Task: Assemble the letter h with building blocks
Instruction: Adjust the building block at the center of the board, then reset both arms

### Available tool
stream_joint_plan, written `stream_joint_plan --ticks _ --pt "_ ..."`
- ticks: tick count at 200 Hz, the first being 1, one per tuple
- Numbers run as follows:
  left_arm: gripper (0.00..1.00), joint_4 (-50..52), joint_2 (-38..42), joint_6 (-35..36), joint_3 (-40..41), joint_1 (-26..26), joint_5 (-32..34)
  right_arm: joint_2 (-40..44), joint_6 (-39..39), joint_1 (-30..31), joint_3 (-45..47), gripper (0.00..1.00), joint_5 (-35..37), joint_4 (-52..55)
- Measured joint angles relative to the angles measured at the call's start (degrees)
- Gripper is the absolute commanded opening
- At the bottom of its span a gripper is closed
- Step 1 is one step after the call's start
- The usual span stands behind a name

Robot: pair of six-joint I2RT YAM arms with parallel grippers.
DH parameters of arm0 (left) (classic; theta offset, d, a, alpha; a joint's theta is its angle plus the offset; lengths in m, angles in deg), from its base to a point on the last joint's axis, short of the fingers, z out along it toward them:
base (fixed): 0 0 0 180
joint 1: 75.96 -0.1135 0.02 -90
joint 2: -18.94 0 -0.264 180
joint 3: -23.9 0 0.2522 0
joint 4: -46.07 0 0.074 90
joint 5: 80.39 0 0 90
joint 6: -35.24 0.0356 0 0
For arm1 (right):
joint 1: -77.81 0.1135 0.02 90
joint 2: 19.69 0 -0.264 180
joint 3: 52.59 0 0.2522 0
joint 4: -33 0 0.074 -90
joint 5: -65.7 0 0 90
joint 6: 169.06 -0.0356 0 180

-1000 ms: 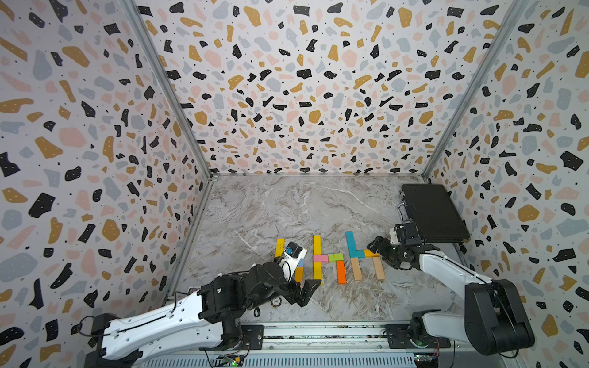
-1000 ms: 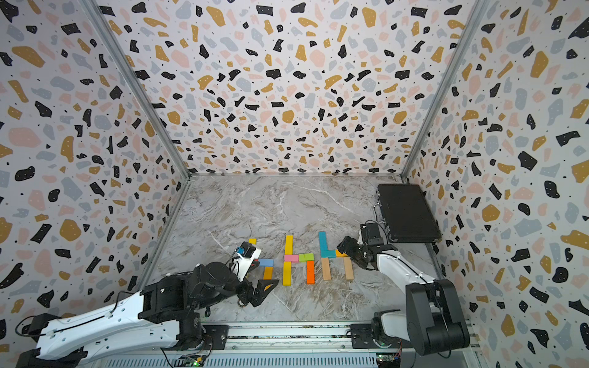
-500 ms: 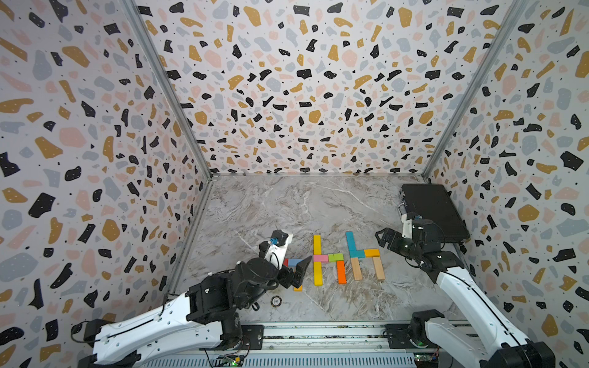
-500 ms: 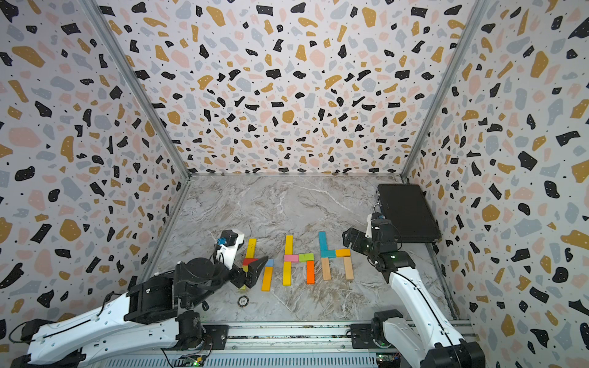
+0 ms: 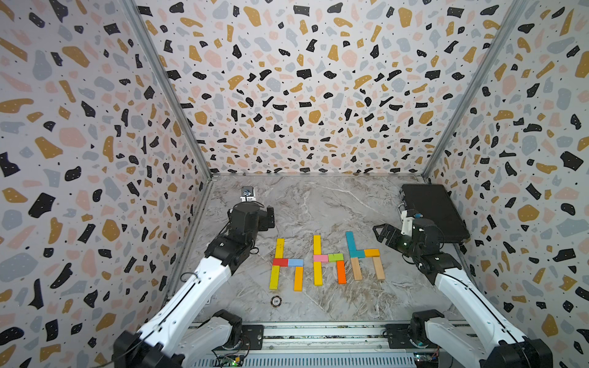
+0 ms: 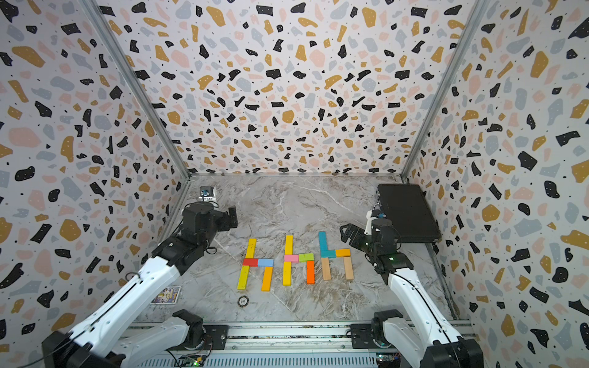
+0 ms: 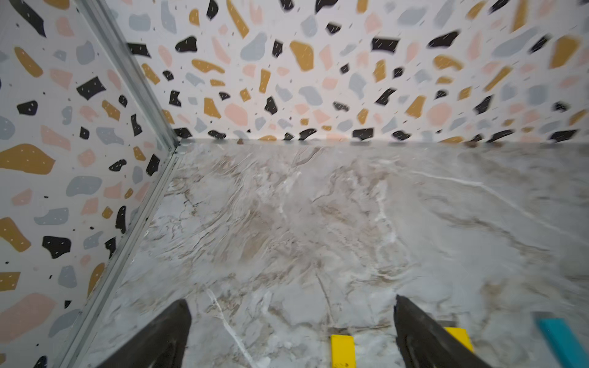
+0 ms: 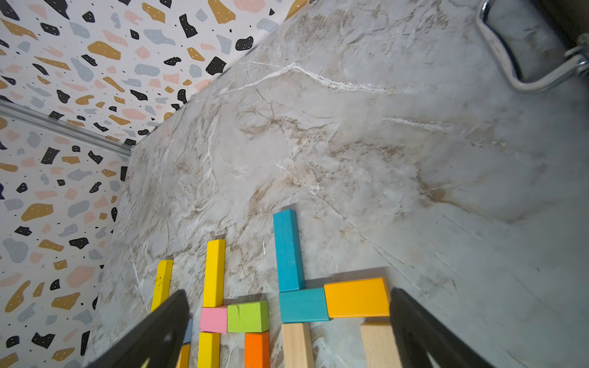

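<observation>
Fifteen blocks [image 5: 320, 258] — right end effector [image 8: 288, 296] just beside, seemingly apart.

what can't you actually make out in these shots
Small printed card: top view, artwork too small to read.
Closed black case: top views, lid hides contents.
Left tool: left wrist view, only its tips show, rest cut by frame edge.
Short red rectangular block: right wrist view, hidden behind right tool.

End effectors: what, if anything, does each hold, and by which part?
Nothing is held: the left end effector and right end effector are both open and empty.
</observation>
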Motion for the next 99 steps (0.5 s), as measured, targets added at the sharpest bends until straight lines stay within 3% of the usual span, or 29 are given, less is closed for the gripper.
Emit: stream_joint_plan --ticks 49,72,99 --pt "0.99 -10.78 -15.04 5.25 6.86 -14.08 -0.22 0.26 -0.87 0.00 1.09 1.00 -1.40 -1.11" --pt "0.99 -16.63 -18.78 7.02 10.84 -16.70 -0.85 0.57 -0.96 0.00 1.31 1.00 -1.51 -1.40" --pt "0.99 -26.32 -19.28 7.74 17.55 -18.93 -6.51 0.61 -1.44 0.00 1.77 1.00 -1.49 -2.45"
